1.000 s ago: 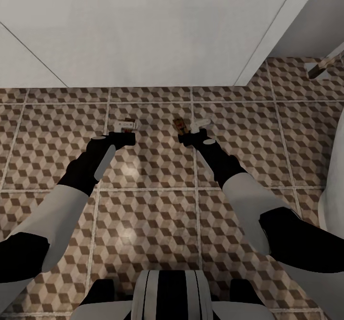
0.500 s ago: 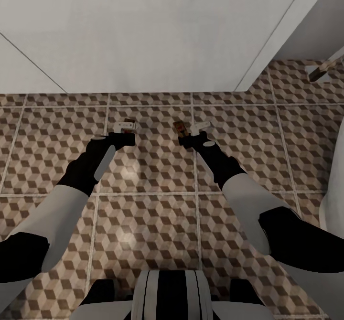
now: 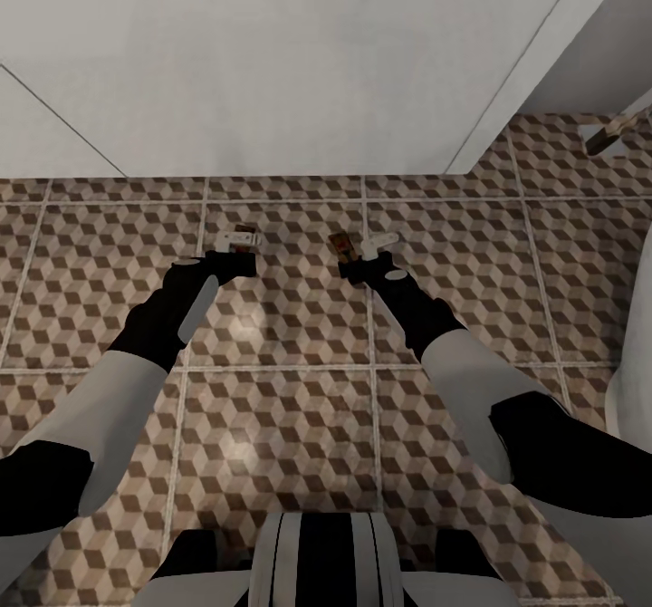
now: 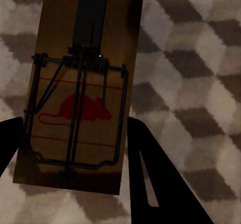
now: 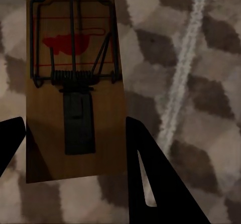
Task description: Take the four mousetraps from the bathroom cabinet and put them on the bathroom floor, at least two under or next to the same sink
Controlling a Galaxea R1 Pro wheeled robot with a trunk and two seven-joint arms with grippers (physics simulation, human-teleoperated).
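With each claw low over the floor (image 3: 290,317) before the sink (image 3: 272,63), left claw (image 3: 237,243) and right claw (image 3: 362,246) each grasping a trap (image 4: 80,93) (image 5: 73,78), setting-down seems in hand; next, unclench both.

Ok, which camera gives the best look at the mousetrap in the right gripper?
The right wrist view: the mousetrap is large there between the dark fingers, its red mouse print and wire spring plain. The head view shows it as a tiny brown sliver at the right gripper.
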